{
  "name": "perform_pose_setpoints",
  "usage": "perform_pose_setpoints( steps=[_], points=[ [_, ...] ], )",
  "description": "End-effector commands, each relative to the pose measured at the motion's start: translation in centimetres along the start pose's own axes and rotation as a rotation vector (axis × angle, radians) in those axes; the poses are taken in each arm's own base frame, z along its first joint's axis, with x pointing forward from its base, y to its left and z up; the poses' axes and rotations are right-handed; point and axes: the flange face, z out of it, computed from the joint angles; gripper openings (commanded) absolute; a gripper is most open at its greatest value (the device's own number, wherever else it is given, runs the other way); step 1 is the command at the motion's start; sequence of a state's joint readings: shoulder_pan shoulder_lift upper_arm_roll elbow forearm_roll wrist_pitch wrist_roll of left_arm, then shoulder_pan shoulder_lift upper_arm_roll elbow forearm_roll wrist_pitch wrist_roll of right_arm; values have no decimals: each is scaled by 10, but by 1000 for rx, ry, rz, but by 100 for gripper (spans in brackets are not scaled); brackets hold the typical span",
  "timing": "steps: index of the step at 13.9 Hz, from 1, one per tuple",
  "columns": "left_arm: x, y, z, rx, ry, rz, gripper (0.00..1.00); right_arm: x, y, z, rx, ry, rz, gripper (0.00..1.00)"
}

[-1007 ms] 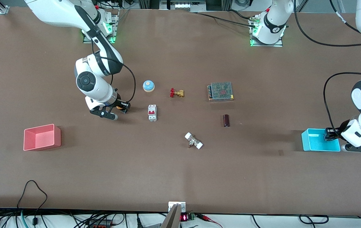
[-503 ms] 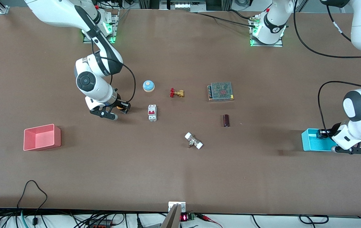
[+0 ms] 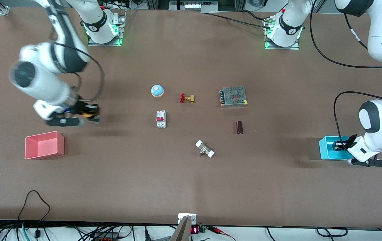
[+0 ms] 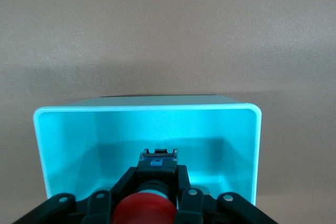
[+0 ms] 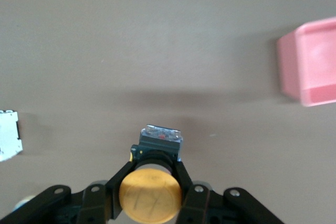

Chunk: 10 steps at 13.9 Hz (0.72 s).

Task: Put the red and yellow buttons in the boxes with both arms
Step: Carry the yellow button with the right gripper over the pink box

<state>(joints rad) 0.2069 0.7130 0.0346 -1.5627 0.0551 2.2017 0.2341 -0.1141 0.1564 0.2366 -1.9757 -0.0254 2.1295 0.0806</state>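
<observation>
Two carries under way, I judge: my left gripper (image 4: 152,203) grips the red-capped dark push-button (image 4: 145,211) over the bright cyan plastic bin (image 4: 68,116), due release; my right gripper (image 5: 152,195), over bare table, clamps the yellow-capped button (image 5: 150,194), needing travel to the pink-red plastic bin (image 3: 44,145)

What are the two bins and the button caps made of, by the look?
Cyan bin: likely moulded plastic, semi-gloss; thin even walls, rounded rim, soft sheen inside. Pink bin: same shape and look, probably the same plastic. Red cap, held in the left claw: looks like smooth, slightly matte plastic. Yellow cap, held in the right claw: flat matte disc, probably plastic too.
</observation>
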Motion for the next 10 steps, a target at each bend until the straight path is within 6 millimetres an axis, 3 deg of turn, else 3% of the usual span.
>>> perform_pose_setpoints(
  steps=[1,3,4,6,7,10],
  points=[
    [6,-3,2,-5,8,1,23,16,60,-22,1,15,-104,27],
    [6,-3,9,-7,-1,0,27,33,123,-19,6,35,-191,27],
    [6,-3,10,-7,-3,0,37,39,152,-11,12,35,-226,27],
    [6,-3,10,-9,-2,-2,84,51,206,18,32,36,-307,27],
    [6,-3,9,-7,-1,-1,91,56,223,33,28,52,-321,27],
    [7,-4,3,-5,8,0,99,66,239,63,5,110,-306,27]
  ],
)
